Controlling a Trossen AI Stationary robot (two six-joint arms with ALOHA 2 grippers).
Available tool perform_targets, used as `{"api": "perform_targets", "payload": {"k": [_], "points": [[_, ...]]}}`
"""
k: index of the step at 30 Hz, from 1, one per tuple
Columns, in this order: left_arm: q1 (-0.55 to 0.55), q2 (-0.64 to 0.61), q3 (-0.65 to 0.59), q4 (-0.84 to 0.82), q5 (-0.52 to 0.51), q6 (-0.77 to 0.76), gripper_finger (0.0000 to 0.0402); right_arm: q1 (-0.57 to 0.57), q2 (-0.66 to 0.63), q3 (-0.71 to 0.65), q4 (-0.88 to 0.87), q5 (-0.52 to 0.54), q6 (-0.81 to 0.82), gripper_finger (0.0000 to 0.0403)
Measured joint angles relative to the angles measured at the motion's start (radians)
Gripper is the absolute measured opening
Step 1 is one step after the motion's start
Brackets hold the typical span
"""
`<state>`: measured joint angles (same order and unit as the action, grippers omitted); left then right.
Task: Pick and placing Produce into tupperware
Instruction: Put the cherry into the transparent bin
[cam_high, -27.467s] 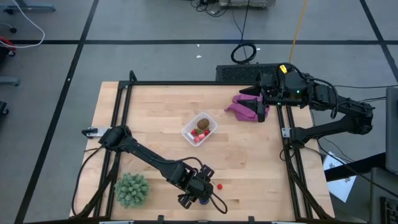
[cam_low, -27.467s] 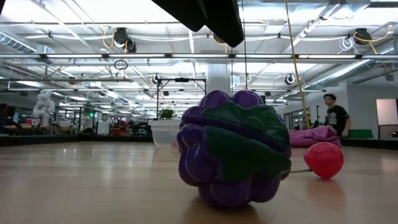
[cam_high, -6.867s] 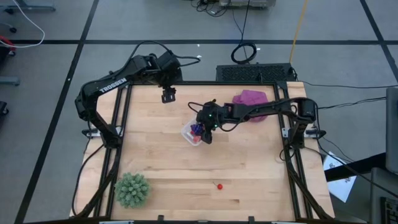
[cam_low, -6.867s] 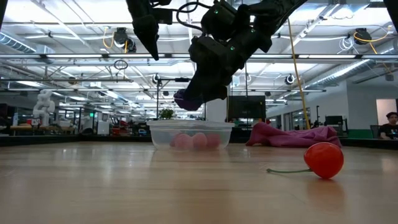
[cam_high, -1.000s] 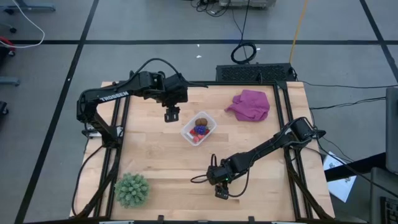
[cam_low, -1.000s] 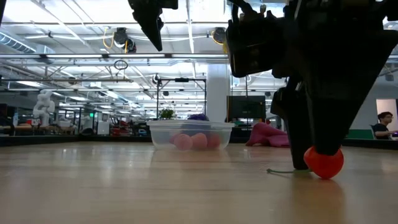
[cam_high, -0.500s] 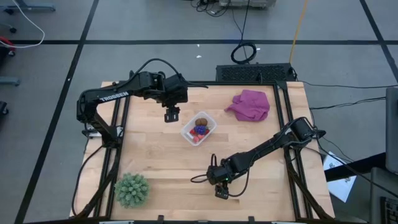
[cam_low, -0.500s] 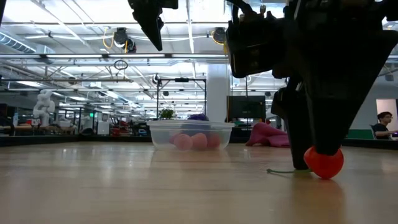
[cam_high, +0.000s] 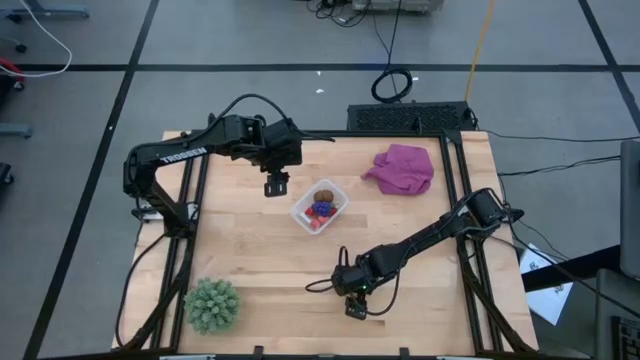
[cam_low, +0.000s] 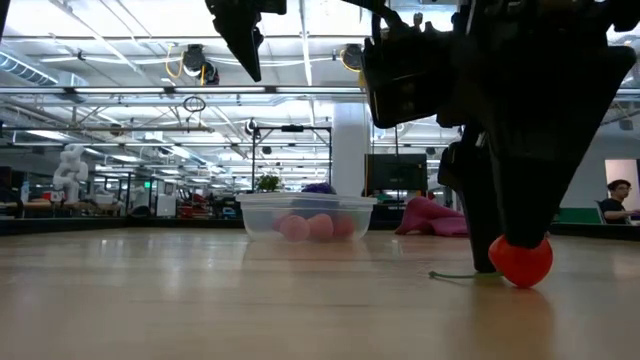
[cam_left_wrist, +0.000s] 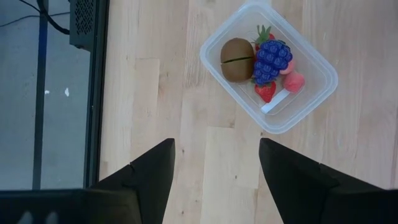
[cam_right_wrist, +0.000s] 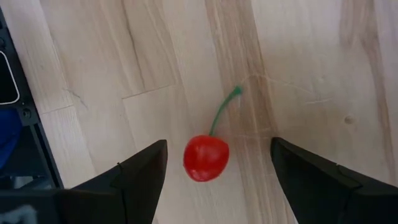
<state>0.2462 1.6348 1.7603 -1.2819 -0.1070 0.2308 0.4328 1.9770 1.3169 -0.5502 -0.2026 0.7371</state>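
**One cherry left outside the tub**

One small clear plastic rectangular tub sits mid-tabletop. In it lie one brown oval fruit, one purple-blue grape bunch, and several red and pink berry pieces, at least three. One red toy cherry with a green stem lies on the wood well away from the tub, toward the front edge.

The right gripper hangs over the cherry, jaws spread wide either side of it, touching nothing. The left gripper hovers just beside the tub, jaws spread, empty. One green spiky ball plant and one magenta cloth lie farther off.
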Motion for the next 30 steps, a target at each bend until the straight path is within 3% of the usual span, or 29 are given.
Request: {"api": "perform_targets", "payload": {"k": [8,30], "points": [[0.000,0.000,0.000,0.000,0.000,0.001,0.0239,0.001,0.000,-0.001,-0.065,-0.011,0.014,0.0281],[0.000,0.000,0.000,0.000,0.000,0.001,0.0239,0.002,-0.002,-0.001,-0.007,0.019,0.048,0.0281]]}}
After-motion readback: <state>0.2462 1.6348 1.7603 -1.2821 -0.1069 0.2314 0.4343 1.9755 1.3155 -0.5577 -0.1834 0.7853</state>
